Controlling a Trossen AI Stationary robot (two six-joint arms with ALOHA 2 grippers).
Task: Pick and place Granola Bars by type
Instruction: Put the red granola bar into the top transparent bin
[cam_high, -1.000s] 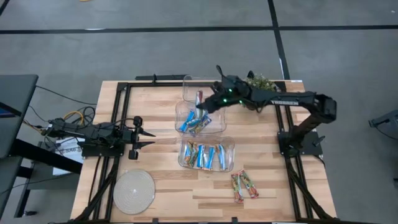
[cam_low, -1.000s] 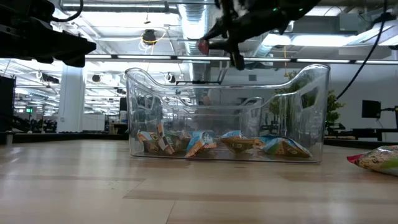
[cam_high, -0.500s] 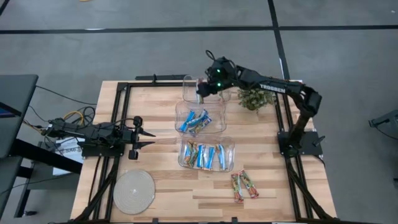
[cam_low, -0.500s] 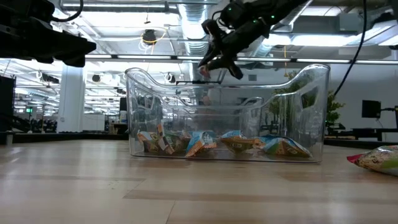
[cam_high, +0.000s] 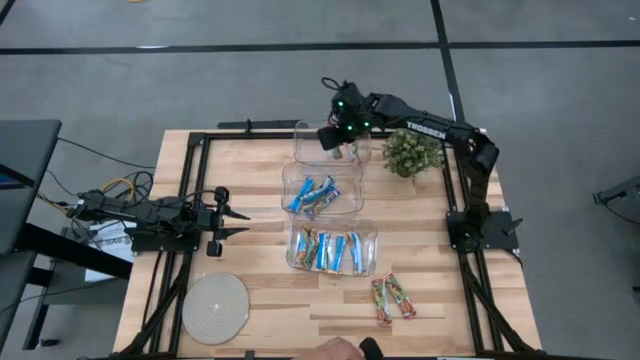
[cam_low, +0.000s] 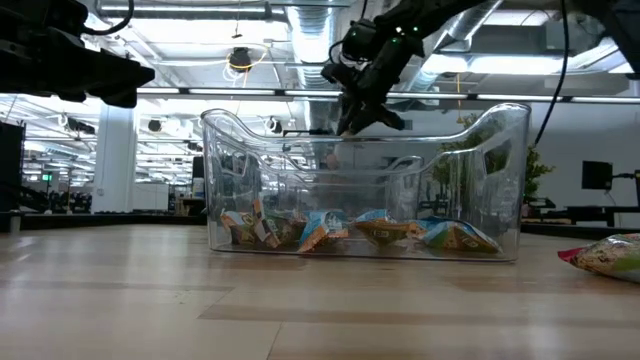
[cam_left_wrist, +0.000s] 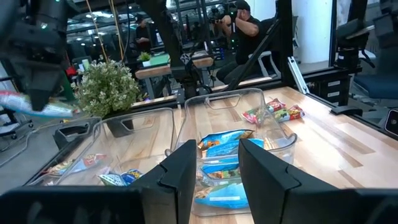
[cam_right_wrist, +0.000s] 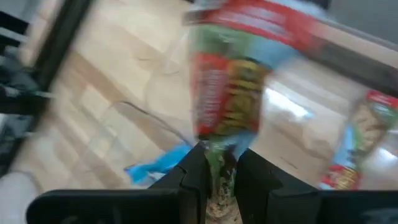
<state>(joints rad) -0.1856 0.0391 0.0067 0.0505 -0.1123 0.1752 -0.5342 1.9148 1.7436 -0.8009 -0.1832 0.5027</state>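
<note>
My right gripper (cam_high: 336, 143) hangs over the far clear bin (cam_high: 305, 150), shut on a red-green-orange granola bar (cam_right_wrist: 233, 81). Another bar of that kind (cam_right_wrist: 364, 137) lies in the bin below it. The middle bin (cam_high: 290, 180) holds blue bars (cam_high: 315, 195). Several tan-and-blue bars (cam_high: 330, 250) lie in the near bin (cam_high: 293, 255). Two red-green-orange bars (cam_high: 393, 297) lie on the table near its front right. My left gripper (cam_high: 240, 221) rests level at the left, open, holding nothing. My right gripper pinches one end of the bar's wrapper (cam_right_wrist: 219, 149) between its two fingers. The fingers slant downward from above. The rest of the bar sticks out beyond the fingertips, lifted clear above the far bin.
A small potted plant (cam_high: 410, 152) stands right of the far bin, close to my right arm. A round pale disc (cam_high: 215, 307) lies at the front left. A person's hand (cam_high: 335, 350) shows at the table's near edge. Bare wood lies between the bins and my left gripper.
My right gripper has carried the bar from above the middle bin toward the table's far edge, to above the far bin. It has tipped from near level to slanting down. The bar stays clear in its hold.
</note>
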